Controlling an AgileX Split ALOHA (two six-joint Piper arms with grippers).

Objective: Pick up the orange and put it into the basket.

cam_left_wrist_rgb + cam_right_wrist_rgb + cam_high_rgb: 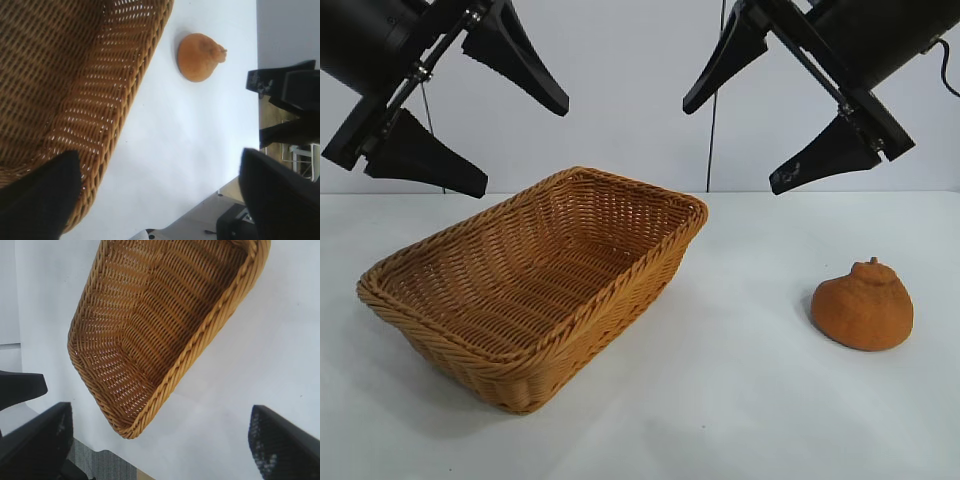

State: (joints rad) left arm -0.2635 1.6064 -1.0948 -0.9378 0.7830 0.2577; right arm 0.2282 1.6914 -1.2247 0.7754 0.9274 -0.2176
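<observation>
The orange (863,306), dull orange-brown and lumpy with a stem bump on top, rests on the white table at the right; it also shows in the left wrist view (199,56). The wicker basket (490,350) stands left of centre and holds nothing; its rim shows in the left wrist view (131,95) and the right wrist view (200,342). My left gripper (525,145) hangs open high above the basket's left side. My right gripper (735,145) hangs open high above the table, up and to the left of the orange.
The white table (740,400) runs back to a pale wall. Its far edge and floor show in the wrist views. The other arm's gripper (290,110) shows far off in the left wrist view.
</observation>
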